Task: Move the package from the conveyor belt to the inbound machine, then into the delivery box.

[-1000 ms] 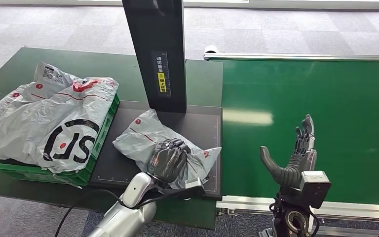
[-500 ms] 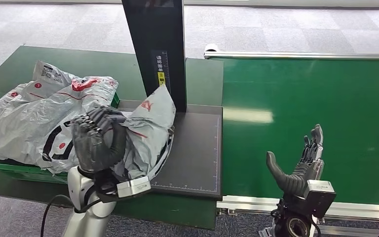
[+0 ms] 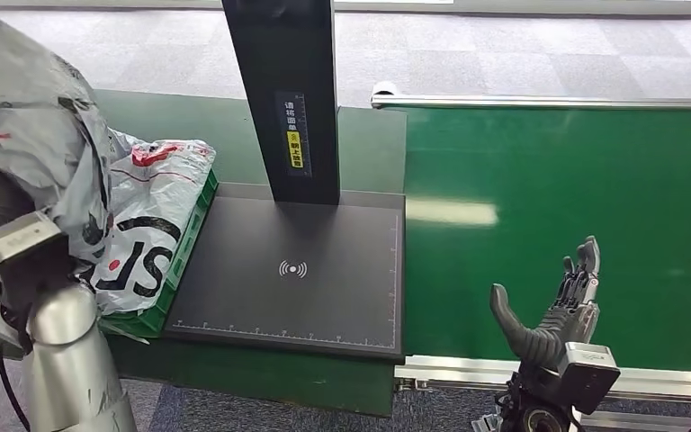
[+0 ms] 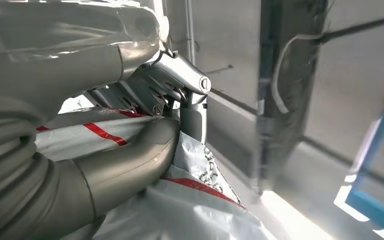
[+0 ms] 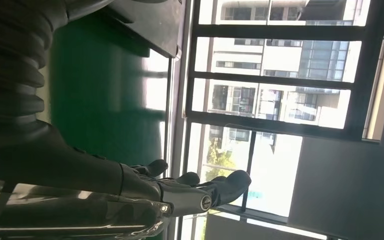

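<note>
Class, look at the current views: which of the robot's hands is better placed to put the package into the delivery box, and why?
The left hand. It already holds the package raised beside the green delivery box. The right hand is open over the conveyor belt, far from the box.

The crumpled grey plastic mail package is now off the dark flat scanner plate of the inbound machine, lifted high at the left over the green plastic delivery crate, gripped by the left hand. The plate's white wireless symbol is uncovered. The right hand sits slightly lower, fingers apart.
</note>
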Robot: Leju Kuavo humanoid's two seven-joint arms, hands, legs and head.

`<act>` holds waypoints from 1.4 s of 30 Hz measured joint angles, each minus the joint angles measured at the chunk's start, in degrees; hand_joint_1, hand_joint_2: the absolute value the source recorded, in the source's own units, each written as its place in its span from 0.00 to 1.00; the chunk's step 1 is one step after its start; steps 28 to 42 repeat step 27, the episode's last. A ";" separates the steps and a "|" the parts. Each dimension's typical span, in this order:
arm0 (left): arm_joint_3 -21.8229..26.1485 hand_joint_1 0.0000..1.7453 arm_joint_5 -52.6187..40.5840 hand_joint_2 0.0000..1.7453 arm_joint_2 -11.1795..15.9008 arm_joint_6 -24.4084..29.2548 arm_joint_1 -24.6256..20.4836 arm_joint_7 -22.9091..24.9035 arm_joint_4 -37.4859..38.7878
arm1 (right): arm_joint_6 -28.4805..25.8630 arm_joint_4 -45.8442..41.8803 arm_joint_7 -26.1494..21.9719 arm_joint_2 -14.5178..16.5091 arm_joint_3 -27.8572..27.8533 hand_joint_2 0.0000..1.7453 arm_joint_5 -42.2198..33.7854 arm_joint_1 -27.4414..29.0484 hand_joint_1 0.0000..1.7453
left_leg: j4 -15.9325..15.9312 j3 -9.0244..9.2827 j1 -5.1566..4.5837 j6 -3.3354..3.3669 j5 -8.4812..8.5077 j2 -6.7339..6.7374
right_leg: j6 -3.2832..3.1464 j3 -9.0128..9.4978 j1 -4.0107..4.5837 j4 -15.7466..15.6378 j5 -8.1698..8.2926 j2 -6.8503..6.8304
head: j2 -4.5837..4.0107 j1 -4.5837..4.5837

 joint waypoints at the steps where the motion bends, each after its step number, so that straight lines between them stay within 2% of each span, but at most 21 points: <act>1: 1.19 1.00 -1.78 1.00 0.96 -0.01 -1.85 1.60 2.42 | 0.14 -0.34 0.14 0.15 0.00 1.00 0.16 0.07 0.00 | 0.00 0.00 0.00 -0.01 0.01 0.00 | -0.01 0.00 0.00 0.00 0.01 0.00 | 0.00 -0.01; 7: 6.84 1.00 -16.24 1.00 8.23 -0.16 -14.23 12.75 22.22 | 1.21 -1.19 0.73 0.71 0.15 1.00 0.61 0.07 0.00 | 0.00 0.00 0.02 -0.04 0.05 0.04 | -0.05 -0.03 0.05 0.03 0.06 0.03 | 0.00 -0.01; 10: 7.21 1.00 -23.53 1.00 13.21 -0.17 -20.87 20.63 35.45 | 1.69 -1.16 0.85 0.78 0.46 1.00 0.76 -0.44 0.00 | 0.00 -0.01 0.05 -0.05 0.07 0.10 | -0.07 -0.05 0.07 0.05 0.07 0.09 | 0.00 0.00; 13: 6.47 1.00 -30.37 1.00 17.63 -0.39 -26.35 26.50 47.41 | 1.96 -0.94 1.02 0.79 0.78 1.00 0.83 -1.16 0.00 | 0.00 -0.01 0.06 -0.06 0.08 0.21 | -0.09 -0.09 0.08 0.06 0.09 0.18 | 0.00 0.01; 14: 6.07 0.78 -31.79 1.00 18.79 -0.79 -27.88 27.87 50.91 | 2.00 -0.81 1.08 0.79 0.84 1.00 0.84 -1.38 0.00 | 0.00 -0.02 0.06 -0.06 0.08 0.21 | -0.09 -0.10 0.08 0.06 0.09 0.18 | 0.00 0.01; 17: 4.92 0.03 -33.73 1.00 21.42 -3.31 -31.39 30.13 59.55 | 1.99 -0.38 1.10 0.77 0.95 1.00 0.84 -1.84 0.00 | 0.00 -0.07 0.05 -0.06 0.07 0.21 | -0.09 -0.14 0.08 0.06 0.08 0.18 | 0.00 0.01; 18: 4.53 0.00 -34.05 1.00 22.01 -4.44 -32.23 30.71 61.88 | 1.95 -0.22 1.10 0.76 0.96 1.00 0.83 -1.93 0.00 | 0.00 -0.10 0.05 -0.06 0.07 0.21 | -0.09 -0.15 0.08 0.05 0.08 0.18 | 0.00 0.01; 22: 3.50 0.00 -33.21 1.00 23.06 -8.78 -34.17 30.49 68.42 | 1.47 0.50 1.10 0.72 0.95 1.00 1.03 -2.35 0.00 | 0.00 -0.14 0.04 -0.06 0.07 0.19 | -0.09 -0.18 0.07 0.05 0.08 0.17 | 0.00 0.02; 27: 2.19 0.00 -32.89 1.00 23.05 -16.22 -35.00 29.08 72.69 | 1.23 1.22 1.37 0.71 0.76 1.00 1.59 -3.09 0.00 | 0.01 -0.12 0.05 -0.06 0.07 0.19 | -0.09 -0.18 0.07 0.05 0.08 0.17 | 0.00 0.01; 42: 2.19 0.00 -32.89 1.00 23.05 -16.22 -35.00 29.08 72.69 | 1.23 1.22 1.37 0.71 0.76 1.00 1.59 -3.09 0.00 | 0.01 -0.12 0.05 -0.06 0.07 0.19 | -0.09 -0.18 0.07 0.05 0.08 0.17 | 0.00 0.01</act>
